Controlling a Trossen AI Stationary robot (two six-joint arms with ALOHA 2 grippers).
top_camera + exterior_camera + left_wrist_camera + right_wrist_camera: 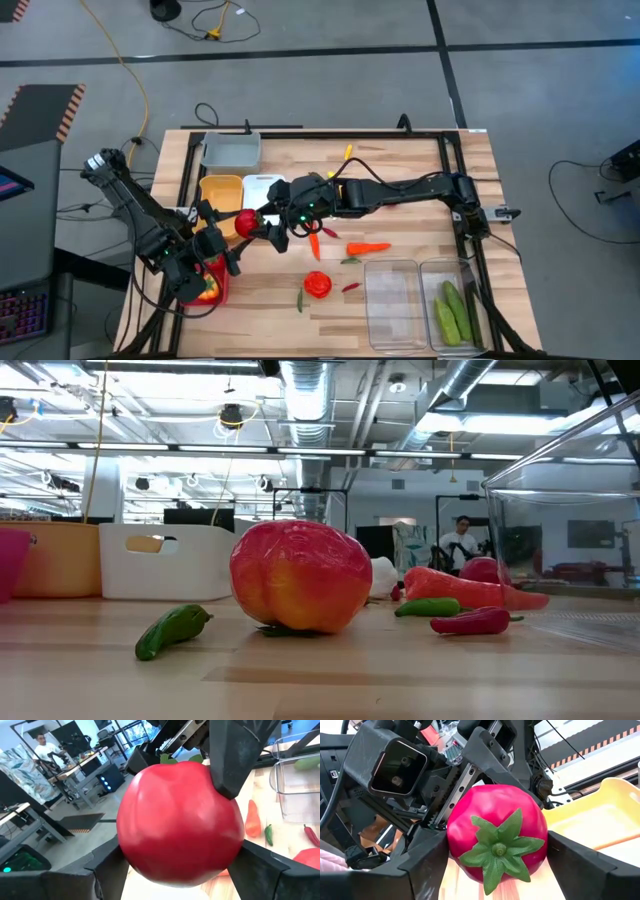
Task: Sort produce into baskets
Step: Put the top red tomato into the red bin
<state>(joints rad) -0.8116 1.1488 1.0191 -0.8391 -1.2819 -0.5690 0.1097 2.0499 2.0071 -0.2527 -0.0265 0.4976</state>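
A red tomato (245, 222) with a green calyx (496, 849) hangs above the table's left part, between my two grippers. My left gripper (232, 232) comes at it from the left, my right gripper (262, 224) from the right. Only the left is shut on it. On the table lie a red-orange pepper (318, 284), a carrot (367, 247), a red chili (350, 287) and a green chili (299, 300). Two cucumbers (452, 312) lie in the right clear basket (478, 330). My left gripper pinches the tomato's round sides (131, 851) between its two fingers (107, 870), coming level from the table's left, at the end away from the calyx. The tomato is lifted clear of the table. My right gripper is opening to let go, the tomato still (456, 845) between its two fingers (427, 865), level from the table's right. The calyx faces its wrist. One of its fingers (230, 760) shows on the tomato in the left wrist view.
A red basket (216, 290) with produce sits under my left arm. Yellow (222, 190), white (262, 185) and grey (232, 150) baskets stand at the far left. A second clear basket (392, 300) stands near right. A yellow piece (347, 152) lies far back.
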